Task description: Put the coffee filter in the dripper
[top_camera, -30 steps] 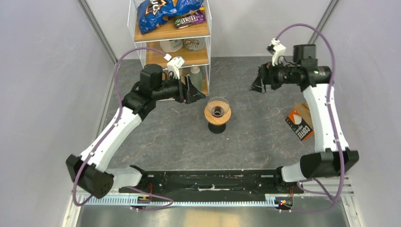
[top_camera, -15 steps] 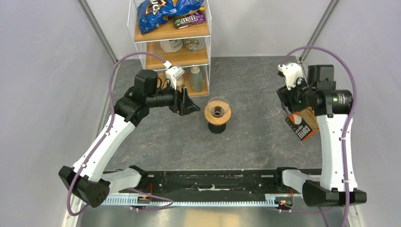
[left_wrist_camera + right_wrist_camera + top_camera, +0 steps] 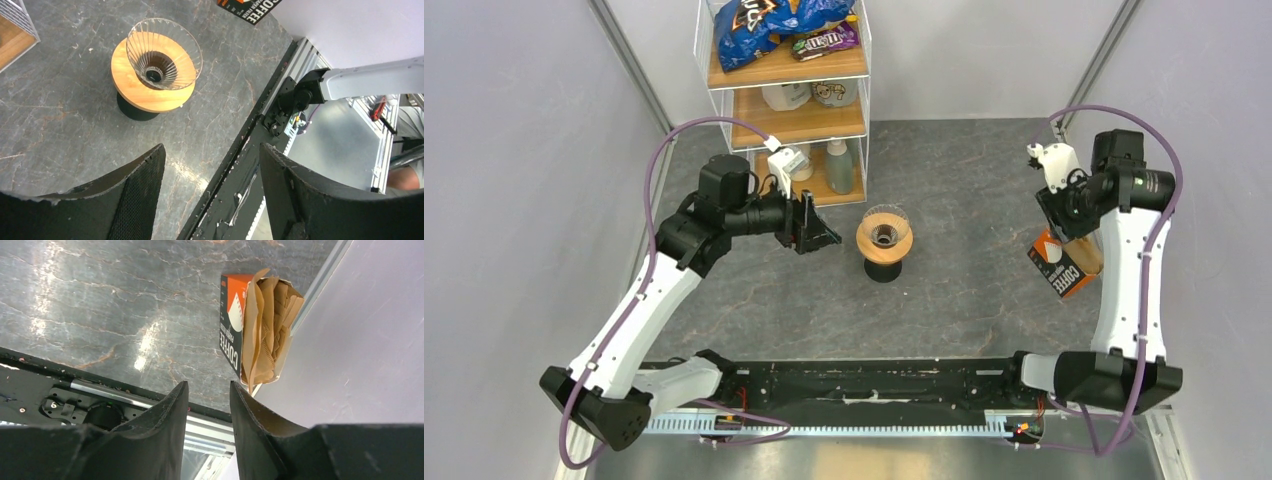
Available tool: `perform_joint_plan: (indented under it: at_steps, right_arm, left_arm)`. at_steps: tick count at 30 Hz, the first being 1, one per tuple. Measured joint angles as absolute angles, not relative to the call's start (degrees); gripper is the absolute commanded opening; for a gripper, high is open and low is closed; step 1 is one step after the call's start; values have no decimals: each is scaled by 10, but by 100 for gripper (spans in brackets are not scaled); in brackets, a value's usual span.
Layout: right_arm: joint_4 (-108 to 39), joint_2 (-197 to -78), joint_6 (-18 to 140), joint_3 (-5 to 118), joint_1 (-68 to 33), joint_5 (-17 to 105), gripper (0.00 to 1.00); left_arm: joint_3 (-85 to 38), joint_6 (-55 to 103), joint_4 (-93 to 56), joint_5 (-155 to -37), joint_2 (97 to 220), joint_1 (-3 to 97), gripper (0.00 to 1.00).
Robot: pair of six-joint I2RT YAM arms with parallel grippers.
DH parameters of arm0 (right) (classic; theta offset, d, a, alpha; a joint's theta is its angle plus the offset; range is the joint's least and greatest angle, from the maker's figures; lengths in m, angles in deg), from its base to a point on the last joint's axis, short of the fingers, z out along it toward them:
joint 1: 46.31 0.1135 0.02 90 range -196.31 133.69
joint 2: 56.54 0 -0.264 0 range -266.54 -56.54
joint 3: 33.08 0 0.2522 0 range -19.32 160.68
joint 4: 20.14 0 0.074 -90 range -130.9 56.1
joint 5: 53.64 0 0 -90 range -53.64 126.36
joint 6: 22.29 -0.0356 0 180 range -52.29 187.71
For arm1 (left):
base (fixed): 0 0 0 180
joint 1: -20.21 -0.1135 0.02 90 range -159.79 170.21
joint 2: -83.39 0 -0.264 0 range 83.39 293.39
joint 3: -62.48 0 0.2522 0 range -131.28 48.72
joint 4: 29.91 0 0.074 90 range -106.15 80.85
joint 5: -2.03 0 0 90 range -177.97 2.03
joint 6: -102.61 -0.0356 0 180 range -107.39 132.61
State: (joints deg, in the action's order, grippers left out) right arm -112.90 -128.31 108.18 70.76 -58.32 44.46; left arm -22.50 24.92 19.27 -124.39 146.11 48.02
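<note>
Fingers of the left gripper stand spread with nothing between them, just left of the dripper. Behind and left of the dripper is a white wire rack; a brown bag on its top shelf seems to read M&M's, and the blue bag's lettering is too cut off to tell. The dripper's glass cone is empty. Well right of the dripper, the right gripper hangs over a black-and-orange packet lettered COFFEE, its fingers a narrow gap apart and holding nothing. The coffee filter sits in that packet's open mouth, bunched among other tan papers.

Likely trouble: the papers are crumpled together, so a pinch may lift several at once. The light packet may also drag along or tip. A careless left arm could knock the dripper across the desk.
</note>
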Motion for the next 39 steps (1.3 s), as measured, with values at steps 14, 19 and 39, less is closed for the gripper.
perform_joint_plan:
  at_steps: [14,19,39]
  right_arm:
    - [-1110,-1382,1104,726,-652,442,28]
    - [-1099,-1412,1109,728,-656,442,27]
    - [-1080,-1455,1113,746,-656,440,24]
  left_arm:
    - [-231,251,230,-1286,1458,480,72]
    - [-241,254,232,-1291,1458,480,72]
    - [-253,258,245,-1304,1466,480,72]
